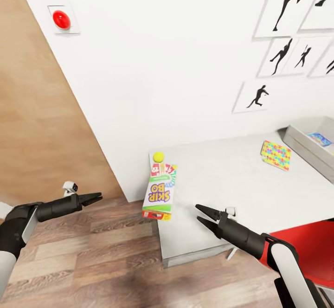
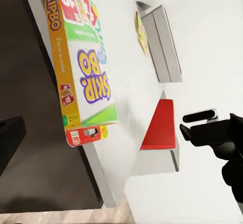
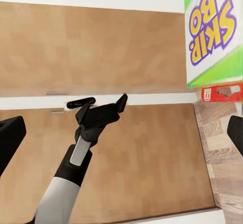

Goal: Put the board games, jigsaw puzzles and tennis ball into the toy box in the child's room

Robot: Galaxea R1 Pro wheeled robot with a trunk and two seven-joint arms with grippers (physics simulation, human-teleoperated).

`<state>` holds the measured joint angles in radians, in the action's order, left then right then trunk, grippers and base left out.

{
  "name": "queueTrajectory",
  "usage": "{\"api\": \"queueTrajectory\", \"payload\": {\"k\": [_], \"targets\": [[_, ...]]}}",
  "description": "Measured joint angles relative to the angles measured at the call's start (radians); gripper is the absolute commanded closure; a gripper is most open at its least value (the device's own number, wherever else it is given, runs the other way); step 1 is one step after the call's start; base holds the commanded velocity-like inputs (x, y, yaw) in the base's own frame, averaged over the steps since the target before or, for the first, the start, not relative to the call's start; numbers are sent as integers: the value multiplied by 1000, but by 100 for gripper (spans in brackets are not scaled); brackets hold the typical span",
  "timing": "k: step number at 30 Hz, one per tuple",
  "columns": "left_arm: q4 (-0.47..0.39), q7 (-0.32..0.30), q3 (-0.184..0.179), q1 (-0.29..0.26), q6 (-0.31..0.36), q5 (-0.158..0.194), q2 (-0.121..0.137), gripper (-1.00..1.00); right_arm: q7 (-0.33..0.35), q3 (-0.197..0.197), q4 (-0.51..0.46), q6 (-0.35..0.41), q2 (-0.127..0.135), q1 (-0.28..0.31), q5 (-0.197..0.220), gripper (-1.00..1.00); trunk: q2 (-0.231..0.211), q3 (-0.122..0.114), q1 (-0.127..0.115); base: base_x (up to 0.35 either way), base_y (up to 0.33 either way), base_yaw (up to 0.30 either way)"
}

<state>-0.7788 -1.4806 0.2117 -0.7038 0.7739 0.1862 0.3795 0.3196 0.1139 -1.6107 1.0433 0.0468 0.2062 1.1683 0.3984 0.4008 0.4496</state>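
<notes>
- Surface (image 1: pixel 232 182): pale grey-white desk against the white wall, running from 6 o'clock to 3 o'clock in the head view.
- Board game (image 1: pixel 159 191): flat box lettered "SKIP BO" in purple on yellow, with green and red bands and "SKIPBO" along its orange spine; it lies on the surface's near-left corner, its red end overhanging the edge, at 6 o'clock of the ball.
- Tennis ball (image 1: pixel 158 156): yellow-green, on the surface just beyond the box's far end, seemingly touching it.
- Jigsaw puzzle (image 1: pixel 275 155): one multicolour square tile, flat on the surface at 3 o'clock, just beside the toy box.
- Toy box (image 1: pixel 306 145): pale grey bin at the surface's far right; a blue item (image 1: pixel 320 138) lies inside, lettering unreadable.
- Left claw (image 1: pixel 95 199): fingers spread wide, nothing between them, over the wood floor (image 1: pixel 93 252) at 9 o'clock of the board game, apart from it.
- Right claw (image 1: pixel 200 214): fingers spread, released, above the surface's near edge at 4 o'clock of the board game.
- Red chair (image 1: pixel 311 247): at 4 o'clock, beside the right arm.
- Wall pictures (image 1: pixel 283 53): black silhouettes of athletes.
- Red round button (image 1: pixel 61 19): on a wall plate, at 11 o'clock.
</notes>
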Motion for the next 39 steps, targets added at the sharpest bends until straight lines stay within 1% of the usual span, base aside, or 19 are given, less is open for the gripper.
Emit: {"api": "queueTrajectory", "payload": {"k": [9,15,39], "targets": [[0,-1,-1,0,-6,0,0,-100,-1,-6,0,0,-1,0,-1,-100,0,-11,0,-77,92,-201],[0,-1,-1,0,-8,0,0,-100,-2,-7,0,0,-1,0,-1,-100,0,-18,0,-39,163,-201],[0,-2,0,0,-8,0,2,-100,-6,-10,0,0,-2,0,-11,-100,0,-47,0,-2,50,-199]]}}
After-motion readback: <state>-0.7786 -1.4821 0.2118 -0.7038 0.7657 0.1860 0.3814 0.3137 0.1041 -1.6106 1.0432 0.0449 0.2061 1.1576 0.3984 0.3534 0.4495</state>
